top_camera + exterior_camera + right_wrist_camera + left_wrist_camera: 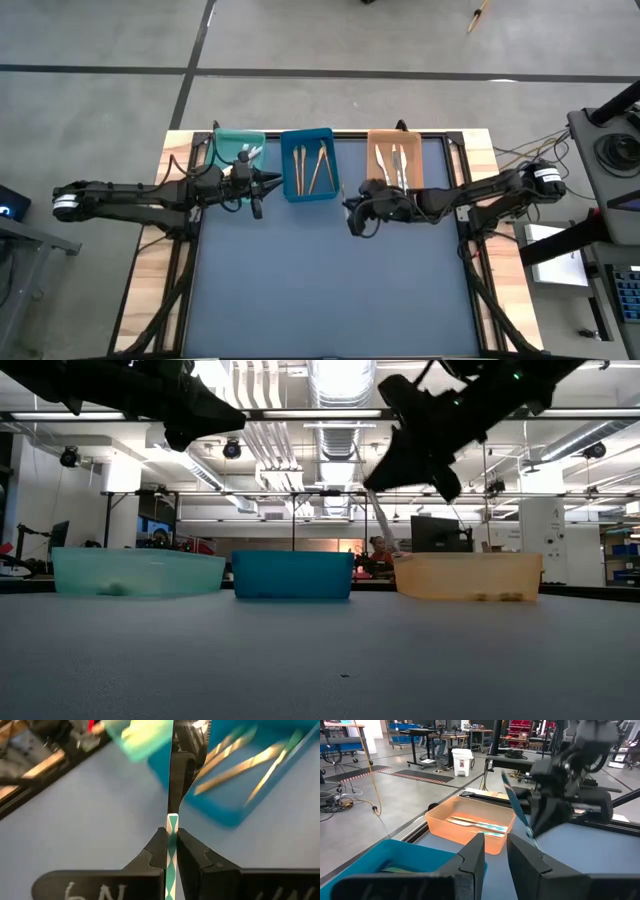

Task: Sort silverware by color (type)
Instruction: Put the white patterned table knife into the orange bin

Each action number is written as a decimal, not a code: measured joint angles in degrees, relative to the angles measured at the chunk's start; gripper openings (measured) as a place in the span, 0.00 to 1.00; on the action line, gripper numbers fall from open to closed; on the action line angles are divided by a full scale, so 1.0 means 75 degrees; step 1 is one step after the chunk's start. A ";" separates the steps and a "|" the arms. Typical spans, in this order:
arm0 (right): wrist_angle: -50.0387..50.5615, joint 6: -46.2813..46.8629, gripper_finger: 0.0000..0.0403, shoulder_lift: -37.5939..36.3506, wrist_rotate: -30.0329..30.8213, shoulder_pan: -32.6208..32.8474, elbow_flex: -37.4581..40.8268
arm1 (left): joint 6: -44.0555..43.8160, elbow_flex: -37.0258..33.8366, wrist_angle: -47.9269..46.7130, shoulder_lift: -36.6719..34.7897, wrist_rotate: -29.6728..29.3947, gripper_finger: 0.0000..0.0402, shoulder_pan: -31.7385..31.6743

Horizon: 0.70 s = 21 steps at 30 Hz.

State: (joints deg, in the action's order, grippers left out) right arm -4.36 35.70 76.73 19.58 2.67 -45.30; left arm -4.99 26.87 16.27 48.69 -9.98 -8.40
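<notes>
While the right gripper (170, 845) hung above the dark blue table mat (330, 280), just in front of the orange rectangular plastic tray (378, 143), its two dark fingers were clamped on the pale blue patterned handle of a silver knife (171, 822). The right wrist view showed that handle pinched between the fingertips (159, 845), with the thin blade standing straight out past them. From the left wrist view the same knife (517, 810) slanted up out of the right gripper (540, 827), clear of the mat.

Three more silver pieces with pale blue handles (477, 824) lay side by side on the floor of the orange tray (440, 817). Four tan-brown wooden pieces (312, 165) rested in the deep blue rectangular tray (308, 194) in the middle of the row, and pale cream-yellow pieces (247, 153) lay in the teal tray (222, 140) on the left.

The left gripper (258, 185) hovered over the near corner of the teal tray, beside the blue one, well apart from the right gripper (352, 212). Its fingers (472, 857) stood a little apart with nothing between them.

In the low view all three trays sat in a line at the far edge of the table, both arms raised above them.
</notes>
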 joint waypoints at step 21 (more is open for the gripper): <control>0.3686 -0.1859 0.03 0.0008 0.1274 -0.2051 -0.3868 | 0.0090 0.0000 -0.0003 0.0000 0.0000 0.16 -0.0001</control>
State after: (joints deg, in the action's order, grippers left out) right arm 23.28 21.76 76.79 29.13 -12.71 -74.31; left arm -4.32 26.87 16.25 48.69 -9.98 -8.40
